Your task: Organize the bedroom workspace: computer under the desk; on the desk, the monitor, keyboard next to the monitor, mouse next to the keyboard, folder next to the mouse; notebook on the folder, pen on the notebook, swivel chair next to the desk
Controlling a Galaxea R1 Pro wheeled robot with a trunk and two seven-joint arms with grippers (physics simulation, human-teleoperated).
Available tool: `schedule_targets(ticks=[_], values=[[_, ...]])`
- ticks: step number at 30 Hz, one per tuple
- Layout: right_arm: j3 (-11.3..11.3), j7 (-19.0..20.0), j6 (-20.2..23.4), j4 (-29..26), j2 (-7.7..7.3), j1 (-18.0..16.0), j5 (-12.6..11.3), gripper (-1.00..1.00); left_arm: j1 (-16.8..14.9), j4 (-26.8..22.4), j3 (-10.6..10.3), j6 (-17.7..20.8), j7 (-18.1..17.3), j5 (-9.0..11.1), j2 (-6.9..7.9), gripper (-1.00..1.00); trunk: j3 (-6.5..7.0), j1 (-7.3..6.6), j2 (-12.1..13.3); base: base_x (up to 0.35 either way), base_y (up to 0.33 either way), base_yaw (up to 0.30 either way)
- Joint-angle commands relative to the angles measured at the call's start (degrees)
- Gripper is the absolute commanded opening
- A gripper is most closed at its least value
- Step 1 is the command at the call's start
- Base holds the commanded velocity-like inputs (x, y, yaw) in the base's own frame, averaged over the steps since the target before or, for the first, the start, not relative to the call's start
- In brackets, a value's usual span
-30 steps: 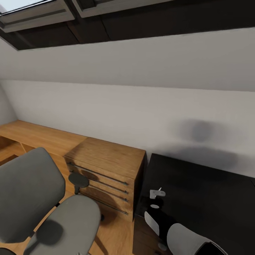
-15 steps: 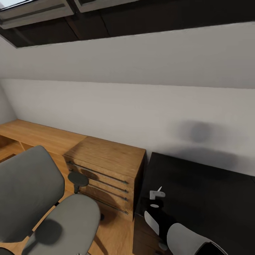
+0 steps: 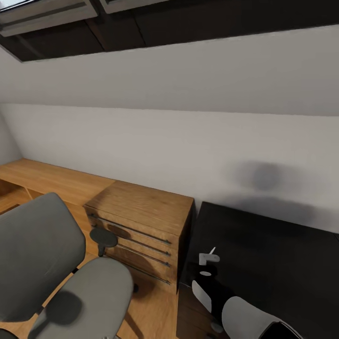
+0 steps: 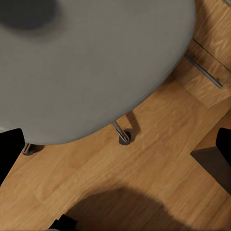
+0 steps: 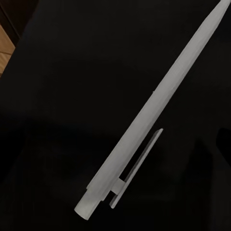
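Observation:
The grey swivel chair (image 3: 70,282) stands at the lower left of the head view, with nothing on its seat (image 4: 91,62). The black desk (image 3: 273,263) fills the lower right. My right gripper (image 3: 207,262) hovers over the desk's near left corner, open above the white pen (image 3: 210,255). The right wrist view has the pen (image 5: 149,115) close up and slanted against the dark desktop. My left gripper (image 4: 115,154) hangs open above the wooden floor beside the chair's seat, its black fingertips (image 4: 9,149) far apart.
A wooden drawer unit (image 3: 141,221) stands between chair and desk against the white wall. A low wooden shelf (image 3: 47,179) runs along the wall at left. Chair legs with casters (image 4: 124,138) rest on the floor.
The whole head picture has shifted slightly, so the camera moved. Chair, desk, pen and both grippers keep their places relative to one another.

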Motion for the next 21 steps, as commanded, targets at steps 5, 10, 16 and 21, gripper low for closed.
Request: schedule_targets(ticks=[5,10,16,21], values=[[0.4,-0.4,0.2,0.0,0.0,0.0,-0.4,1.0,0.0,-0.1,-0.3,-0.4,0.2,0.6,0.06,1.0,-0.06,0.01,0.0,0.0,0.0,0.0],[0.3,-0.4,0.2,0.0,0.0,0.0,-0.4,1.0,0.0,-0.1,-0.3,-0.4,0.2,0.6,0.06,1.0,-0.78,0.89,-1.6,0.0,0.0,0.0],[0.3,-0.4,0.2,0.0,0.0,0.0,-0.4,1.0,0.0,-0.1,-0.3,-0.5,0.2,0.5,0.06,1.0,-0.78,0.89,-1.6,0.0,0.0,0.0],[0.2,-0.4,0.1,0.0,0.0,0.0,-0.4,-1.0,0.0,-0.1,-0.4,-0.5,0.2,0.5,0.06,1.0,-0.78,0.89,-1.6,0.0,0.0,0.0]])
